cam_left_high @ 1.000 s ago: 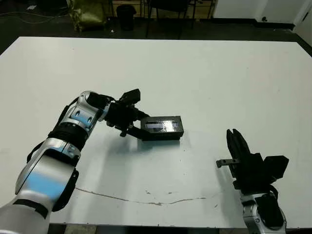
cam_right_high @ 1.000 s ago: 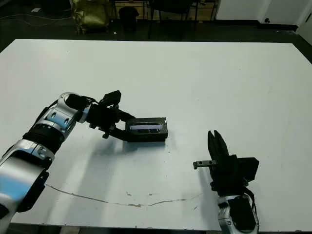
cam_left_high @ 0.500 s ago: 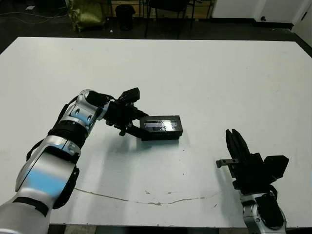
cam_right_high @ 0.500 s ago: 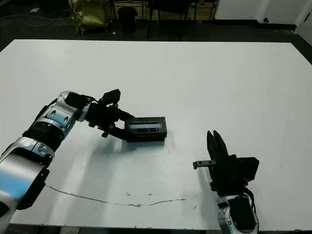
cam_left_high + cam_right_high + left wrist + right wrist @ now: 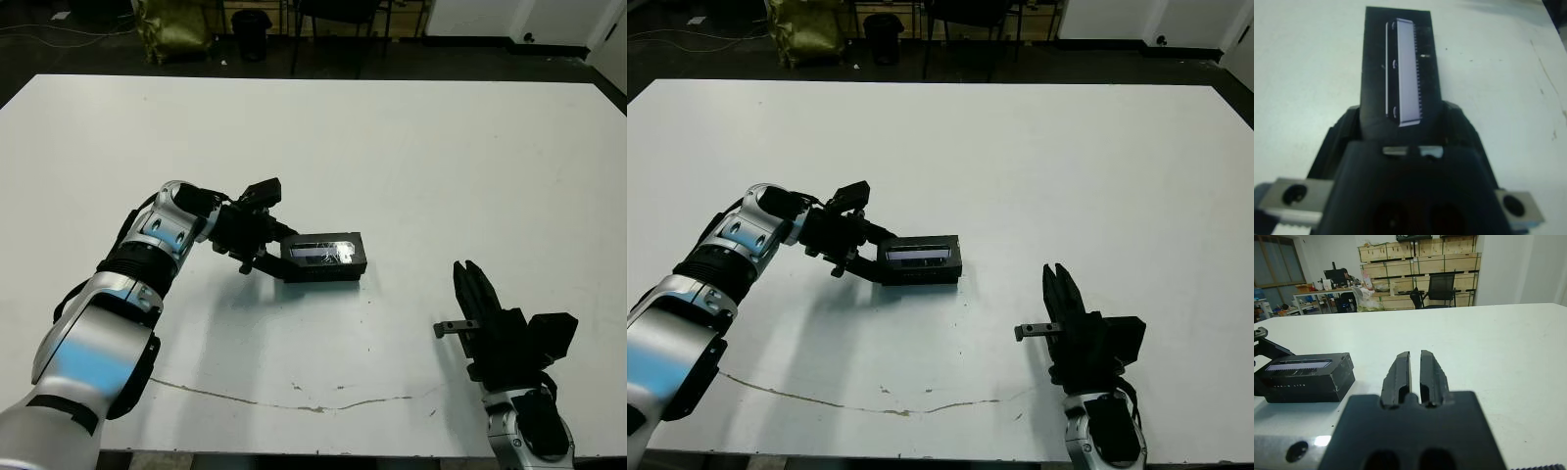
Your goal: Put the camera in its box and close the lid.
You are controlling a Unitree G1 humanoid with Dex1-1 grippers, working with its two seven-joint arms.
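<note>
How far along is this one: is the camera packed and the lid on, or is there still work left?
The lid with its glossy strip sits flat on the box, so closing looks done; no camera is seen loose on the table, presumably inside, though hidden. In hand: the left gripper is at the box's end, around it. The right gripper is shut and idle. Left: apparently only releasing and withdrawing.

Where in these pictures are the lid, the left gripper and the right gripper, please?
lid [image 5: 323, 252]: left eye view, on its glossy strip.
left gripper [image 5: 270, 251]: left eye view, midway between its fingertips.
right gripper [image 5: 1415, 363]: right wrist view, midway between its fingertips.
</note>
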